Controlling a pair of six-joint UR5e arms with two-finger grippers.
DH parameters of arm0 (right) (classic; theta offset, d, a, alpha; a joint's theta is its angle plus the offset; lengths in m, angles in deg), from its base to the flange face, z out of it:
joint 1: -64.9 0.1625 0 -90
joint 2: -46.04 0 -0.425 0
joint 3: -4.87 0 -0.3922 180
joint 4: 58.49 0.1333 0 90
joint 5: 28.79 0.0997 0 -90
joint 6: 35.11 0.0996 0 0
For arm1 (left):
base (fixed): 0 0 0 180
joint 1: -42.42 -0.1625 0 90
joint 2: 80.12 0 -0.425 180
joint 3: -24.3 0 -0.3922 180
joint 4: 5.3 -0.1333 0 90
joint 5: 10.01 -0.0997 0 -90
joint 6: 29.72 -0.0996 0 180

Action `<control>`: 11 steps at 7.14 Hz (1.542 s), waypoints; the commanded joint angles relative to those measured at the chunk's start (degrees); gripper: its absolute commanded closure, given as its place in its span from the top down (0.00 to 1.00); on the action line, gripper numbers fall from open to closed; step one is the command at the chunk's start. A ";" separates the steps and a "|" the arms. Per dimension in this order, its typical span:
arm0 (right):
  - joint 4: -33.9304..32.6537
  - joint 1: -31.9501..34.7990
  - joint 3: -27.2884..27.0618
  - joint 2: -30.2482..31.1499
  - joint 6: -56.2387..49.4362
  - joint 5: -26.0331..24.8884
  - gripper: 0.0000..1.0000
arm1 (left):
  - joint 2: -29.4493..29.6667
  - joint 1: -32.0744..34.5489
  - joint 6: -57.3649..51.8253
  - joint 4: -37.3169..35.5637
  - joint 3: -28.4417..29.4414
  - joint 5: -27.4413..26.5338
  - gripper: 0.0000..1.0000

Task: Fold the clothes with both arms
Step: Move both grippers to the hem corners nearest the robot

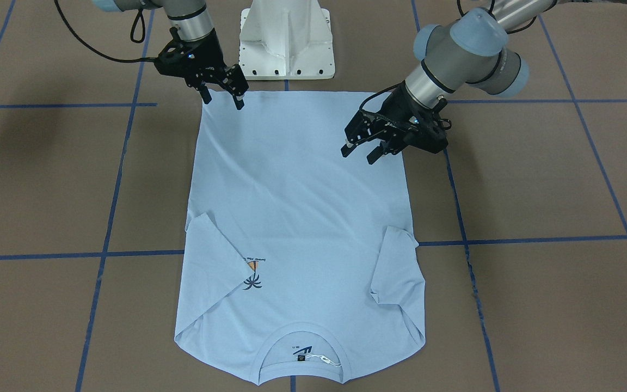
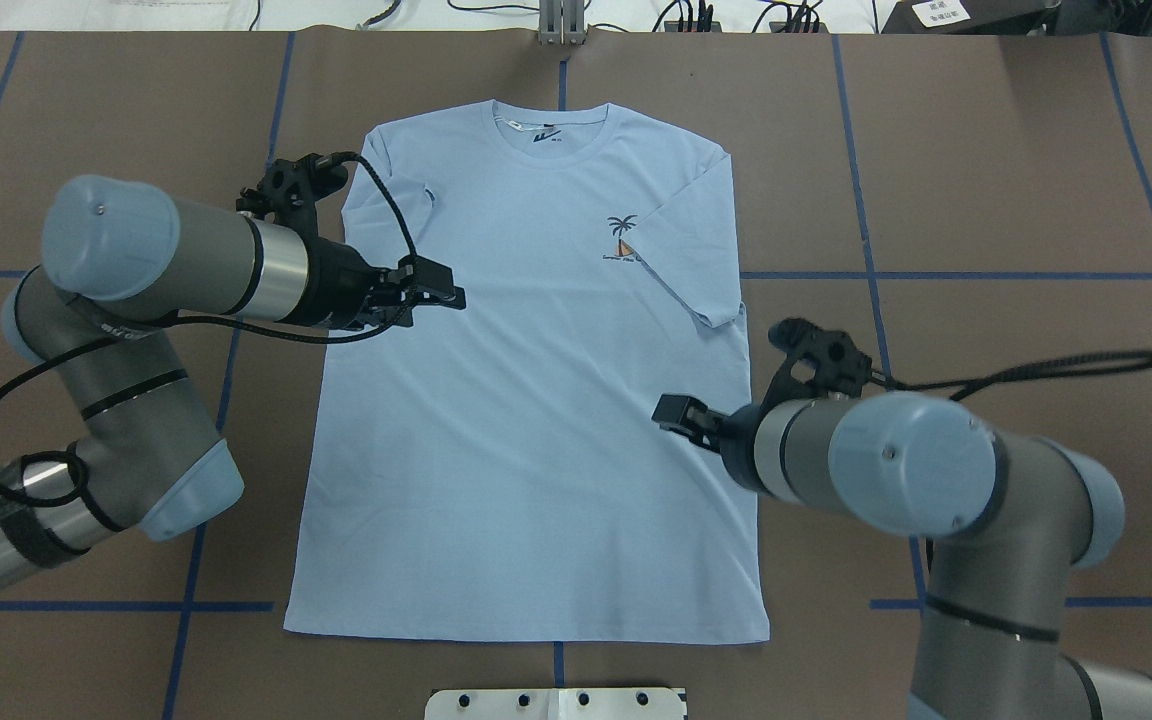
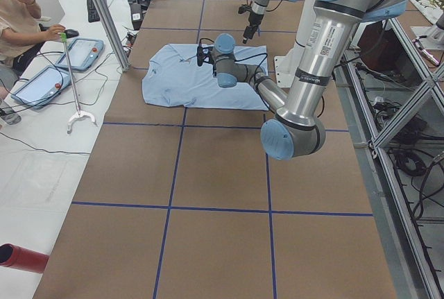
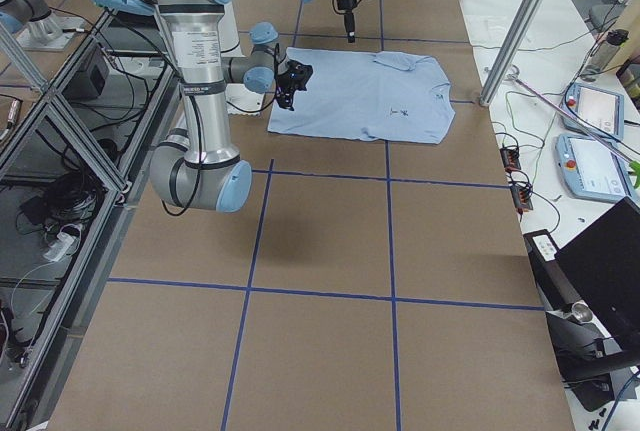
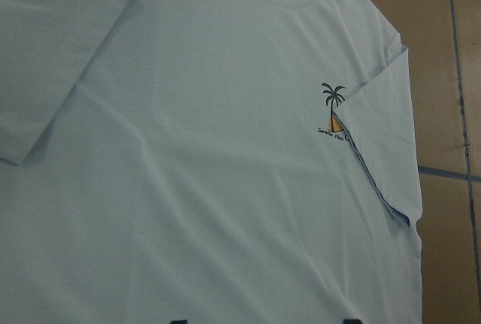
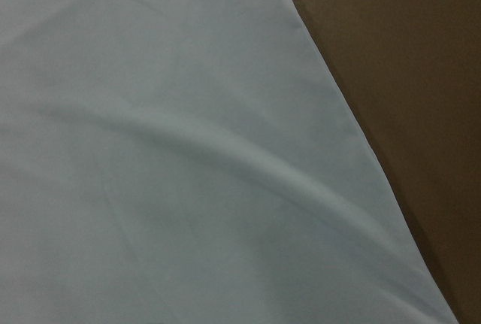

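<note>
The left hand (image 1: pixel 358 155) is spread, pinching nothing. It hangs well above the shirt, in from the side edge on the robot's left, between the tucked sleeve and the hem (image 1: pixel 302 92). The right hand (image 1: pixel 223 102) is also spread and empty. It is poised over the hem corner on the robot's right, fingertips pointing down at the cloth.

I judge that both hands are set over the shirt to take hold of the fabric together, so the next fold can be lifted evenly from two points. The wide spread suits slipping one finger under the cloth. Neither hand seems to be pressing on it yet.

The shirt lies flat and front-up on the brown tabletop (image 1: pixel 536 179), with the hem toward the white base (image 1: pixel 286 38) and the collar (image 1: pixel 300 332) at the far end. The right-side sleeve (image 1: pixel 210 256) is folded in over the body and covers part of the palm-tree print (image 1: pixel 252 275). The left-side sleeve (image 1: pixel 395 267) is folded in too, a little rumpled. That narrows the shirt to a rough rectangle, so the sleeve step looks done.

No box or basket shows; only the shirt's own folds hold anything.
</note>
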 commanded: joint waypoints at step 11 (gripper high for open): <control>-0.80 -9.53 1.92 6.42 6.16 -5.06 0.48 | -0.26 -0.68 1.91 0.01 -0.50 -0.29 0.81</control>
